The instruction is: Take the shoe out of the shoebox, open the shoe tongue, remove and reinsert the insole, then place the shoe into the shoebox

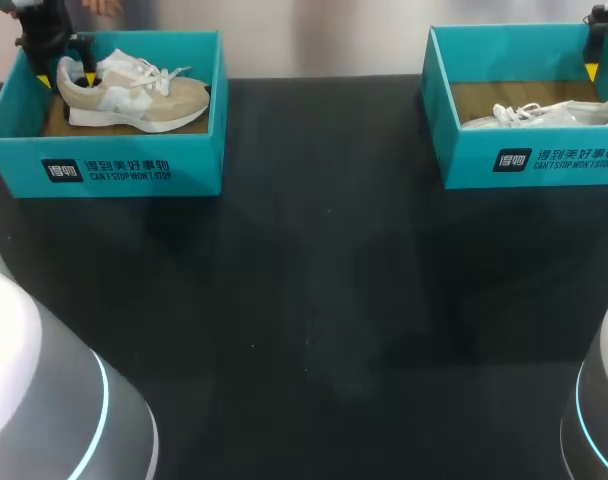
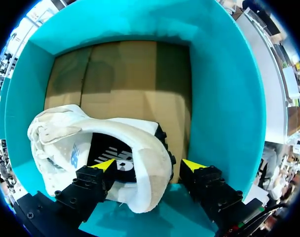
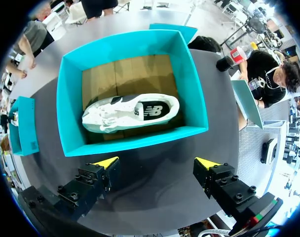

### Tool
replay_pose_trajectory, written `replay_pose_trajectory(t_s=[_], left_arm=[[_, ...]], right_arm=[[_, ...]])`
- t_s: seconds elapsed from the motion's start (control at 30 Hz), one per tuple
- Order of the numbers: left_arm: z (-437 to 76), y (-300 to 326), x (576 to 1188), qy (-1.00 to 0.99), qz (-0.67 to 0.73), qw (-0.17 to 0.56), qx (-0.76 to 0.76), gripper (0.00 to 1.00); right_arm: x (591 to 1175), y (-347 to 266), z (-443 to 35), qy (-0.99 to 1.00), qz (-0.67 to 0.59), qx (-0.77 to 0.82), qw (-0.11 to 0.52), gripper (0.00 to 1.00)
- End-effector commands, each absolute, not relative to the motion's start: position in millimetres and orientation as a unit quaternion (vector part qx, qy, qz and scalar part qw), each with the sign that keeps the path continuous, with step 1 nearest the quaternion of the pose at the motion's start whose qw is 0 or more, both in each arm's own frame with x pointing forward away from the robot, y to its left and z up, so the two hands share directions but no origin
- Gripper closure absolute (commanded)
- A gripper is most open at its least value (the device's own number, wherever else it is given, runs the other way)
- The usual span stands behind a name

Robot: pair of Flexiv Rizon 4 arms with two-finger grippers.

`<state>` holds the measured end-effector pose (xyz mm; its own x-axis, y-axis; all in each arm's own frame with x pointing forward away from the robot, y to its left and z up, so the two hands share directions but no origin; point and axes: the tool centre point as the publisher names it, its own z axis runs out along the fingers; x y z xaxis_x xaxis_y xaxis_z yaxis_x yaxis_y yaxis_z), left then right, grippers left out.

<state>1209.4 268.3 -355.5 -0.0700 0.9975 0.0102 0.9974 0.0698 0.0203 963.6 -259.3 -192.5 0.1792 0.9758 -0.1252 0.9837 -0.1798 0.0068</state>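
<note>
The beige shoe (image 1: pixel 134 95) sits on its sole in the left shoebox (image 1: pixel 114 170), at the upper left of the head view; its long axis runs left to right across the frame, heel at the left end of the box, toe pointing right, laces up. My left gripper (image 1: pixel 68 80) is down at that heel; in the left wrist view its fingers are spread astride the heel wall, one yellow tip inside the shoe's opening over the dark insole, the other outside the heel with a strip of the box's cardboard floor showing between them, so I read the claw as spread and not pinching.

The white shoe (image 1: pixel 549 113) lies in the right shoebox (image 1: pixel 544 160) at the upper right of the head view, also lengthwise left to right, laces and toe toward the left; part of it runs off the frame's edge. My right gripper (image 3: pixel 156 163) hangs above that box with its fingers wide apart and holding nothing; in the right wrist view the whole box and shoe lie ahead of the tips. Both boxes stand well apart on the dark table (image 1: pixel 314 300).
</note>
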Motion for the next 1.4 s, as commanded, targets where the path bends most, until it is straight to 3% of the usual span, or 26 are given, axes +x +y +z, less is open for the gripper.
replay_pose_trajectory(t_s=[0.03, 0.4, 0.47, 0.63, 0.87, 1.1, 1.17, 1.27, 1.33, 1.4], left_arm=[[-356, 269, 1208, 0.732, 0.008, 0.004, 0.681, 0.15], [-363, 278, 1211, 0.735, 0.003, 0.001, 0.679, 0.17], [-361, 278, 1208, 0.735, 0.001, -0.001, 0.678, 0.22], [-367, 276, 1207, 0.735, -0.003, -0.004, 0.678, 0.17], [-379, 274, 1207, 0.736, -0.004, -0.012, 0.677, 0.18], [-383, 275, 1204, 0.735, -0.001, -0.018, 0.678, 0.24], [-385, 275, 1204, 0.735, 0.000, -0.021, 0.677, 0.31], [-385, 275, 1204, 0.737, 0.000, -0.022, 0.676, 0.58], [-386, 276, 1203, 0.737, 0.000, -0.022, 0.676, 1.00], [-385, 276, 1201, 0.737, -0.002, -0.022, 0.676, 1.00]], right_arm=[[963, -259, -192, 0.639, -0.046, 0.767, 0.043, 0.00], [963, -259, -192, 0.639, -0.046, 0.767, 0.043, 0.00], [963, -259, -192, 0.639, -0.046, 0.767, 0.043, 0.00], [963, -259, -192, 0.639, -0.046, 0.767, 0.043, 0.00], [963, -259, -192, 0.639, -0.046, 0.767, 0.043, 0.00], [963, -259, -192, 0.639, -0.046, 0.767, 0.043, 0.00], [963, -259, -192, 0.639, -0.046, 0.767, 0.043, 0.00], [963, -259, -192, 0.639, -0.046, 0.767, 0.043, 0.00], [963, -259, -192, 0.639, -0.046, 0.767, 0.043, 0.00], [963, -259, -192, 0.639, -0.046, 0.767, 0.043, 0.00]])
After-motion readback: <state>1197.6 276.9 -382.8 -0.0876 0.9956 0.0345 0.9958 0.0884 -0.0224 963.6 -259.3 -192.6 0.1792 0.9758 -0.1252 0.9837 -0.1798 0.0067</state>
